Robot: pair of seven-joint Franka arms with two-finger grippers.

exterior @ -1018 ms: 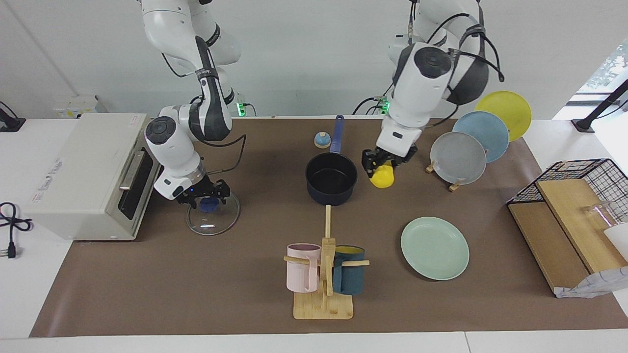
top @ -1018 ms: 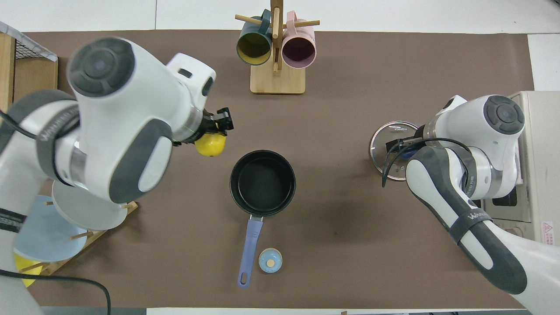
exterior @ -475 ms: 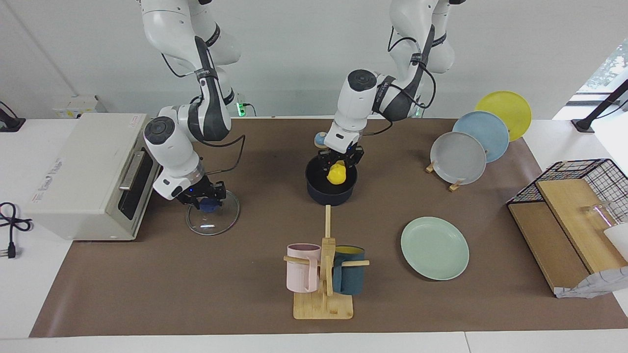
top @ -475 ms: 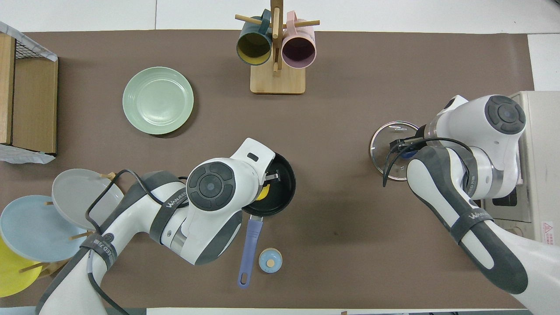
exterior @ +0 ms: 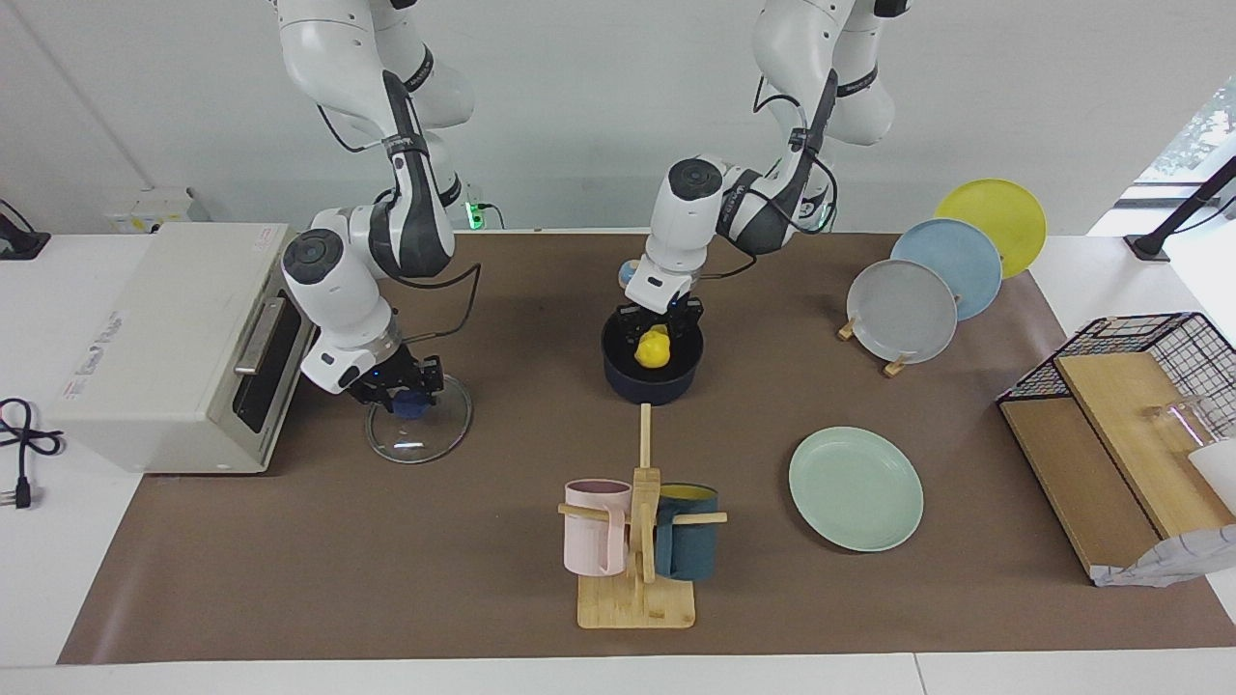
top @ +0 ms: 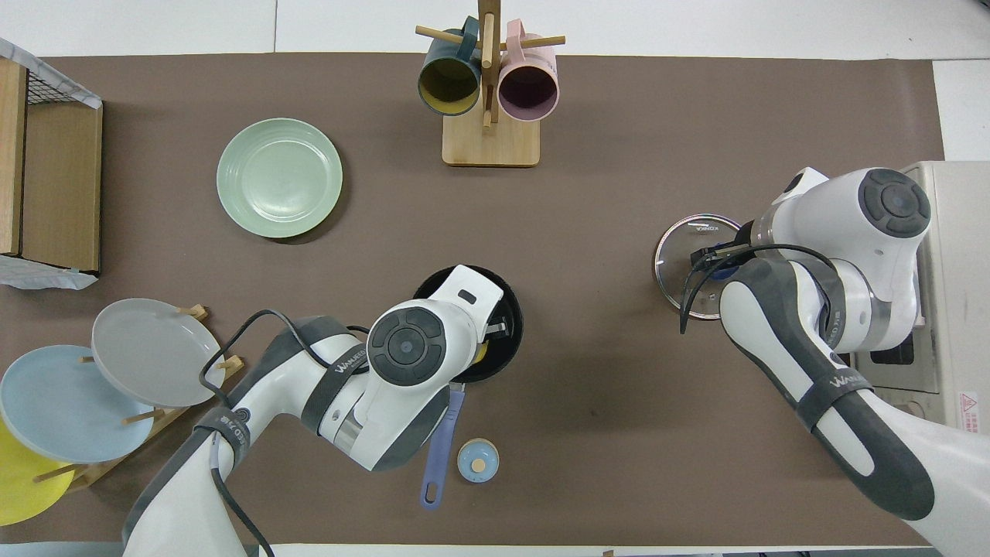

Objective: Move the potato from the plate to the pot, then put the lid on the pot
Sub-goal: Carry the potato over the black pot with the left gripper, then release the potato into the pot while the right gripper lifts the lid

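Potato point(exterior: 654, 349) is at the mouth of the pot point(exterior: 623, 376), low between its walls and not yet resting on the black bottom as far as the facing view shows. The left gripper point(exterior: 660, 328) is closed on it from above, fingers either side of the yellow body, presumably so that it can be let down rather than dropped.

Nearest the robots' edge of the bench stands a small blue bell point(top: 477, 461), beside the pot's long handle, which points toward that edge. The pot itself sits about midway along the bench.

Toward the right arm's end, in front of the toaster oven point(exterior: 164, 338), the lid point(exterior: 435, 430) lies flat on the mat. The right gripper point(exterior: 406, 394) is down on its blue knob and appears clamped around it, waiting; I judge it is posted there so that the cover can go on as soon as the pot's mouth is free.

Farther out, toward the left arm's end, the plate point(exterior: 855, 487) lies bare. Farthest, near the edge away from the robots, is the mug rack point(exterior: 637, 541).

Next, I judge: release, lift the left arm clear, then bring the lid over.
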